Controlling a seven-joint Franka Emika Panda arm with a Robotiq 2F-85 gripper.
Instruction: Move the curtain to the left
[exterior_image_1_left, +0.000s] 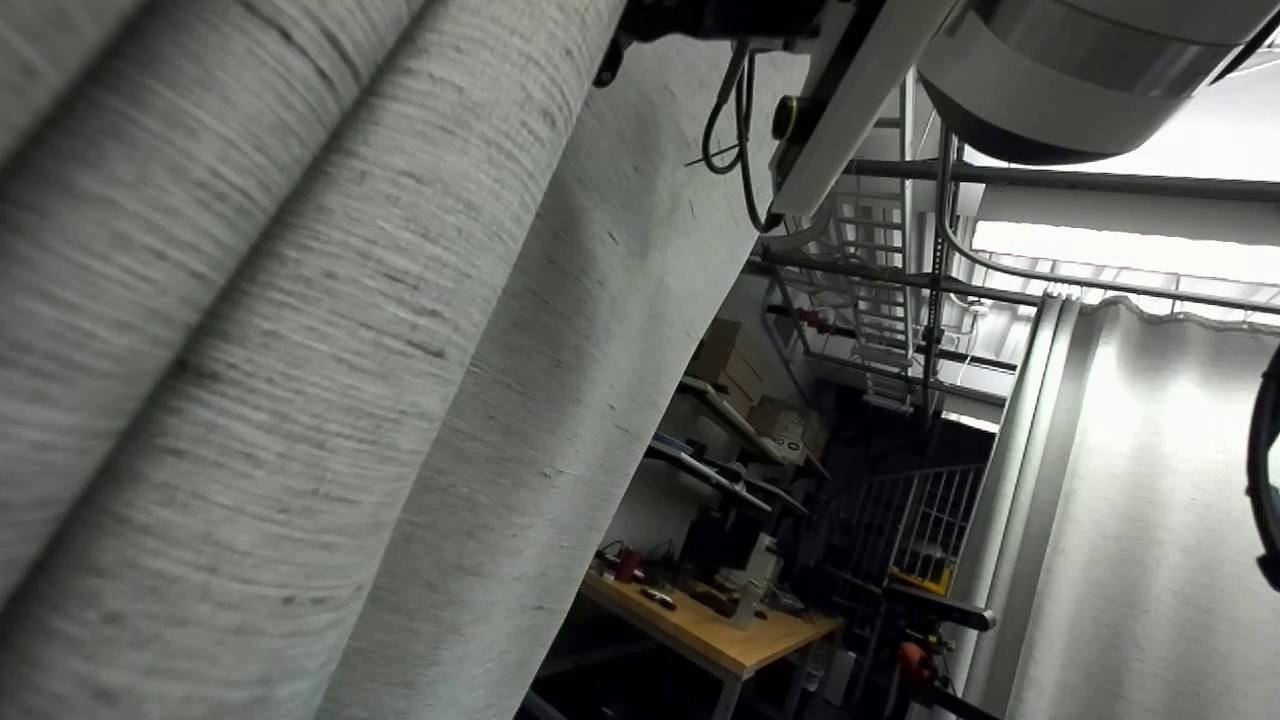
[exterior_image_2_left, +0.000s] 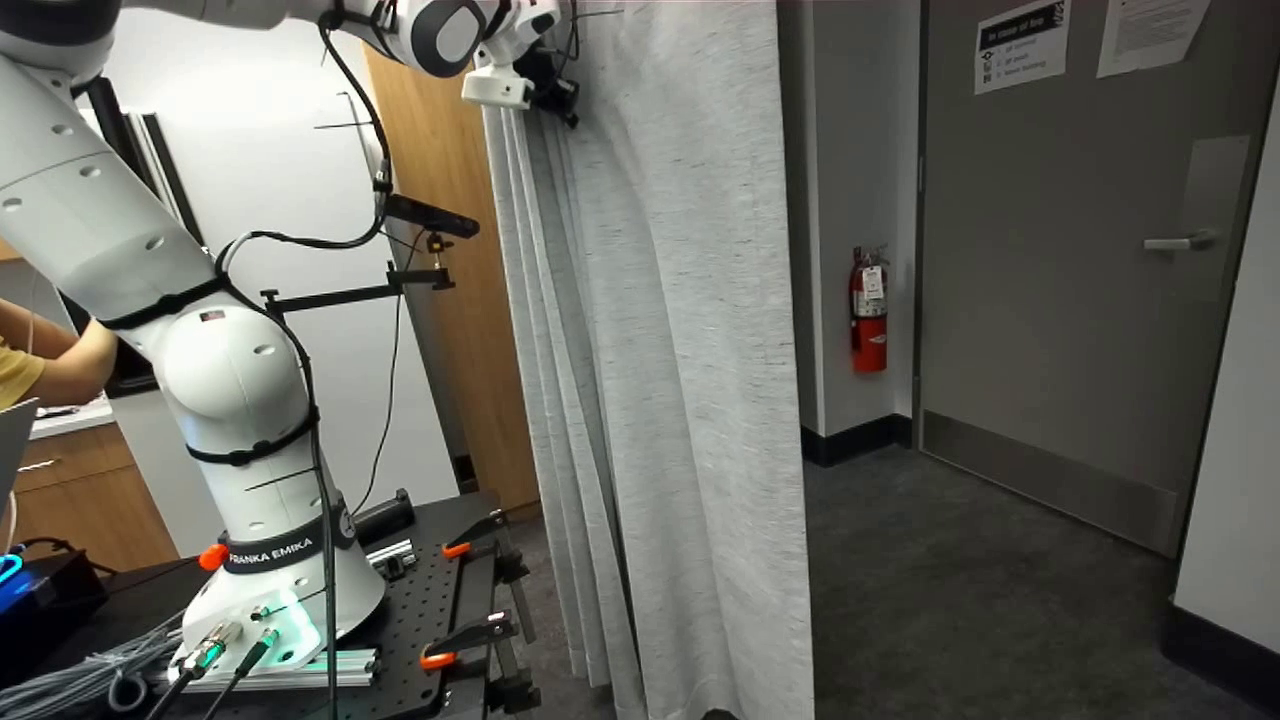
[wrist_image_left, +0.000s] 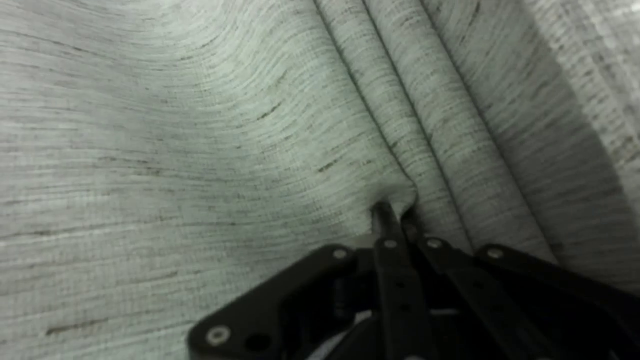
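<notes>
In an exterior view, the arm (exterior_image_2_left: 235, 375) stood at left, its base on the bench (exterior_image_2_left: 415, 600); to its right, the fingers (wrist_image_left: 400, 285) were clamped nearly together on a tuck of the curtain (exterior_image_2_left: 690, 350); its long axis ran upright past them, tighter folds leftward, broad panel rightward; the coming drag would probably have to cross that axis.

Black perforated bench (exterior_image_2_left: 422, 598) carries robot base (exterior_image_2_left: 300, 590), clamps (exterior_image_2_left: 472, 637), cable bundle (exterior_image_2_left: 90, 672).

In an exterior view, your arm (exterior_image_2_left: 230, 370) is on the desk (exterior_image_2_left: 415, 595), curtain (exterior_image_2_left: 690, 350) to its right, extinguisher (exterior_image_2_left: 868, 325) between curtain and door (exterior_image_2_left: 1070, 290).
</notes>
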